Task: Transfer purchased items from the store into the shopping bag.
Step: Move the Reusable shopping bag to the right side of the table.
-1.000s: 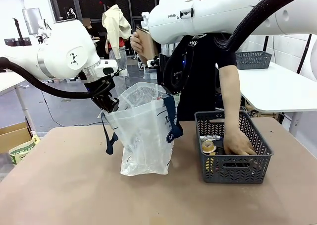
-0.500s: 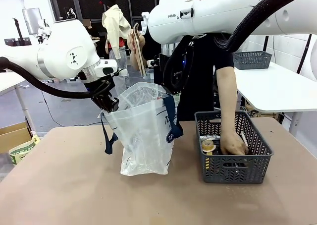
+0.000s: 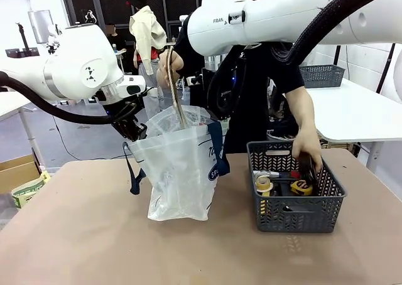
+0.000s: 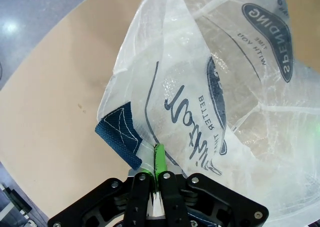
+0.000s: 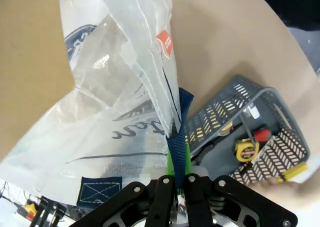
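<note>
The clear shopping bag [image 3: 179,169] stands on the table, its mouth held wide. My left gripper [image 3: 135,130] is shut on the bag's left rim [image 4: 156,159] beside a navy strap [image 4: 120,133]. My right gripper [image 3: 215,117] is shut on the right rim and strap [image 5: 178,152]. A person's hand [image 3: 167,62] lowers a flat tan packet [image 3: 176,100] into the bag's mouth. The person's other hand [image 3: 308,156] is at the right wall of the dark grey basket [image 3: 295,213], which holds a yellow tape measure [image 3: 304,188] and a tape roll [image 3: 264,185].
A second grey basket [image 3: 320,75] sits on a white table [image 3: 352,112] at the back right. A cardboard box [image 3: 16,172] stands on the floor at left. Bare brown tabletop [image 3: 81,235] lies in front of the bag.
The person's hand has brought the tan packet down from above into the bag's mouth. The other hand rose from the basket's bottom to its right side. The bag shifted slightly left.
</note>
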{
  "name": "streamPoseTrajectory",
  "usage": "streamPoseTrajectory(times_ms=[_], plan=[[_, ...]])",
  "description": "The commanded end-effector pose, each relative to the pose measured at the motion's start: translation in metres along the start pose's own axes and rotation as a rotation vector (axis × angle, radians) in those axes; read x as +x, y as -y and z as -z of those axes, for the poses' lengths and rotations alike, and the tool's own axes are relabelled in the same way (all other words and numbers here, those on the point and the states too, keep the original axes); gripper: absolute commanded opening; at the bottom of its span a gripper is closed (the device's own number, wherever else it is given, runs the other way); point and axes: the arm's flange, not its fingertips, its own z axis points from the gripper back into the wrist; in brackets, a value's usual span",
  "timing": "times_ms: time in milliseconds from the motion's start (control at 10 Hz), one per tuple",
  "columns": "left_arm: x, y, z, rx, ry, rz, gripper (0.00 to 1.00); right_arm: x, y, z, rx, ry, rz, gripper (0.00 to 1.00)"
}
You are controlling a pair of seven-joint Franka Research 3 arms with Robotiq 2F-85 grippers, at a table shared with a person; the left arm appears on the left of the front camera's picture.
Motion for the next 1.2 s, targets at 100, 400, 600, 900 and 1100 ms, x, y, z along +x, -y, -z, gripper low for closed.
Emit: streamPoseTrajectory(times_ms=[100,400,600,900,1100], plan=[[-0.007,-0.008,-0.003,0.028,-0.019,-0.009,0.0,0.001,0.003,-0.002,-0.038,-0.034,-0.013,0.0],[-0.008,-0.009,-0.001,0.025,-0.03,-0.008,0.0,0.001,0.003,-0.002,-0.039,-0.048,-0.019,0.0],[-0.009,-0.009,0.006,0.041,-0.044,0.008,0.0,0.0,0.001,-0.003,-0.048,-0.054,-0.029,0.0],[-0.006,-0.004,0.007,0.009,-0.03,0.003,0.0,-0.001,-0.003,0.002,-0.011,-0.025,-0.015,0.0],[-0.006,-0.004,0.007,0.009,-0.03,0.003,0.0,-0.001,-0.003,0.002,-0.011,-0.025,-0.015,0.0]])
